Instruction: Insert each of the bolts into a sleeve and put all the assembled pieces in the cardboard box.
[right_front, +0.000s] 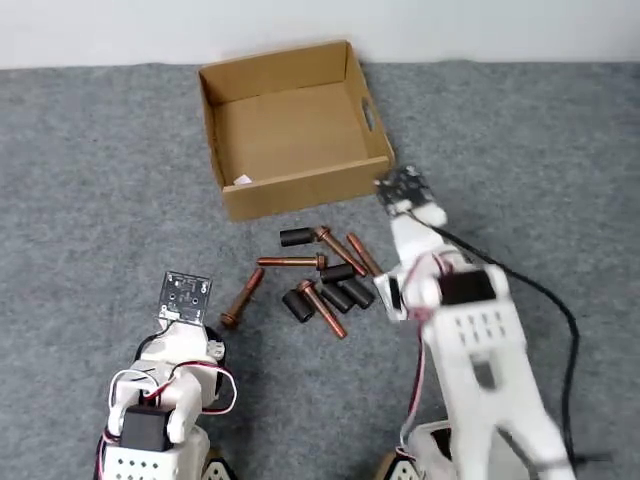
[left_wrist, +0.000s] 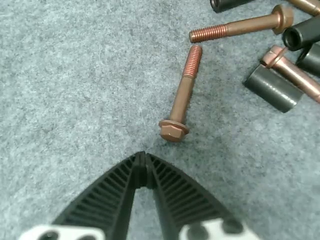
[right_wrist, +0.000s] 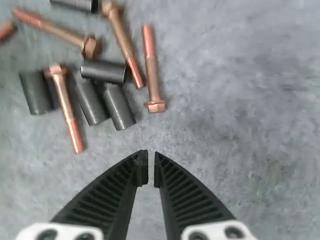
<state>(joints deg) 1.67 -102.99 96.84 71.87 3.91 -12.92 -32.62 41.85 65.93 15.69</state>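
Several copper bolts and black sleeves lie loose on the grey carpet below the open cardboard box (right_front: 300, 195). One bolt (right_front: 243, 297) lies apart on the left of the pile. In the left wrist view my left gripper (left_wrist: 145, 156) is shut and holds nothing, its tips just short of that bolt's (left_wrist: 181, 97) hex head. My right gripper (right_wrist: 149, 155) is shut with nothing in it, close to a bolt (right_wrist: 151, 67) and a cluster of sleeves (right_wrist: 119, 105). Another sleeve (right_front: 297, 237) lies nearest the box. No bolt sits in a sleeve.
The left arm (right_front: 165, 400) stands at the front left and the right arm (right_front: 470, 340) at the front right, its cable (right_front: 560, 300) trailing to the right. A small white scrap (right_front: 243, 180) lies inside the box. Grey carpet surrounds the pile.
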